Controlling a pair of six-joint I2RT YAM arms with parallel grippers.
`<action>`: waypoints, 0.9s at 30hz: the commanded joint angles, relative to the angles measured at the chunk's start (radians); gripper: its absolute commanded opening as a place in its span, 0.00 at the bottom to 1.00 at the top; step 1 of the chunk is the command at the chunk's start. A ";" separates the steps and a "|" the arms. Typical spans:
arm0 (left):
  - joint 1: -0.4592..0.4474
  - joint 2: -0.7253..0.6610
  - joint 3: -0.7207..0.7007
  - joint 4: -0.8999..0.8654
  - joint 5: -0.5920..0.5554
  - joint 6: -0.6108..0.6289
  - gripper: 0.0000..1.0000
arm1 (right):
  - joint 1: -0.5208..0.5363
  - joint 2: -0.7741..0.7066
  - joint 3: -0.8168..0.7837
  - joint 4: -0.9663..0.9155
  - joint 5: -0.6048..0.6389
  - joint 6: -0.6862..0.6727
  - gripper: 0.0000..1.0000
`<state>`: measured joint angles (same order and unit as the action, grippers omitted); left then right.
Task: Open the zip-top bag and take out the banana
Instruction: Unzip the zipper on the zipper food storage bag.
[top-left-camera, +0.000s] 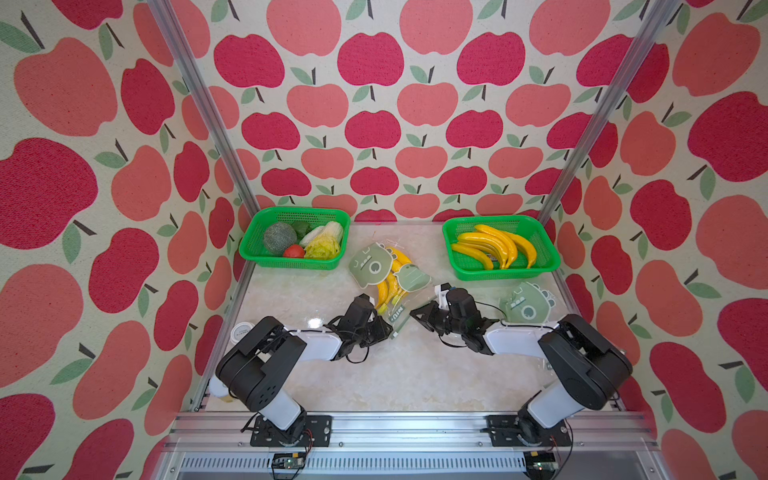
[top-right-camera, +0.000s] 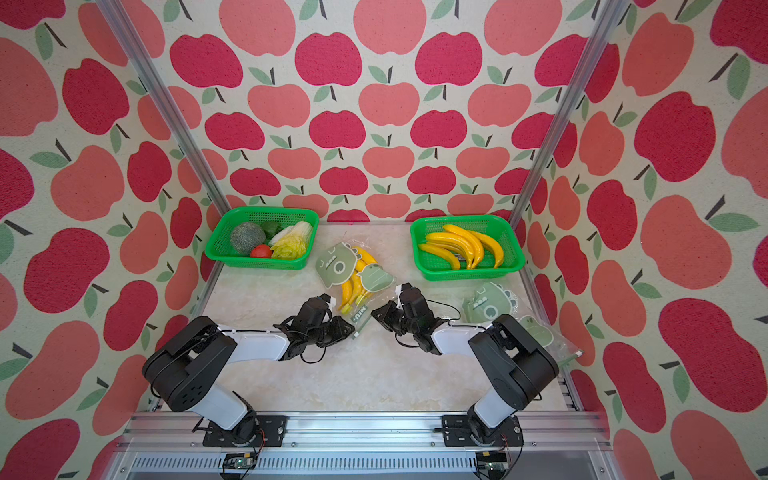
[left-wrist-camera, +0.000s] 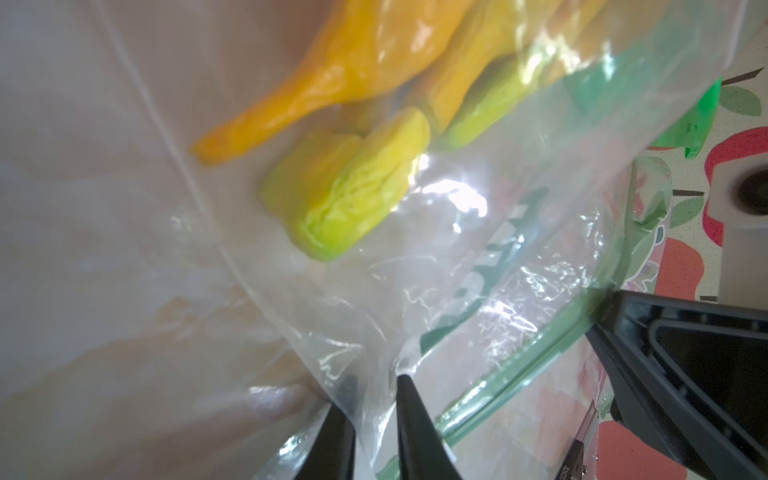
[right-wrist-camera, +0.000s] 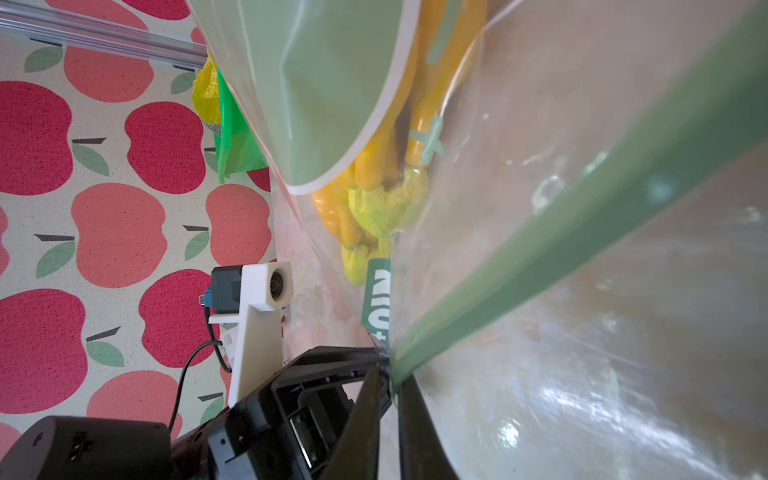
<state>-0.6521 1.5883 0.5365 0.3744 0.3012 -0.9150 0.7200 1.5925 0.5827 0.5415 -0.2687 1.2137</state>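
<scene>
We hold the zip-top bag (top-left-camera: 368, 266), mid-frame with the banana bunch (top-left-camera: 388, 291) inside: left gripper (left-wrist-camera: 374, 380) narrow on clear film, right gripper (right-wrist-camera: 392, 374) clamped on the green zip strip (right-wrist-camera: 582, 232). We should peel apart slowly, keeping both pinches firm.

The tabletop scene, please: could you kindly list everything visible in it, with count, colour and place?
zip-top bag: one, clear with green dinosaur prints, table centre
banana bunch: one, yellow, inside that bag
vegetable basket: one, green, back left, holding red tomato, pale cabbage, grey-green broccoli, dark green item
fruit basket: one, green, back right, holding several yellow bananas
second bag: one, clear with green prints, right edge
white round item: one, left edge, unidentifiable
table: one, beige marble look
left end effector: one, black, closed on zip-top bag's edge
right end effector: one, black, pinching its green zip strip
</scene>
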 joint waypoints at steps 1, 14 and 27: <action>-0.007 -0.034 0.020 -0.043 -0.031 0.025 0.14 | 0.009 0.020 -0.021 -0.037 0.034 0.008 0.13; -0.029 -0.045 0.066 -0.086 -0.047 0.027 0.00 | 0.093 -0.014 -0.020 -0.058 0.077 -0.028 0.35; -0.050 -0.025 0.125 -0.104 -0.045 0.034 0.00 | 0.121 0.113 -0.041 0.158 0.003 0.111 0.32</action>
<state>-0.6941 1.5616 0.6327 0.2874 0.2699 -0.8997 0.8375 1.6825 0.5495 0.6395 -0.2417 1.2827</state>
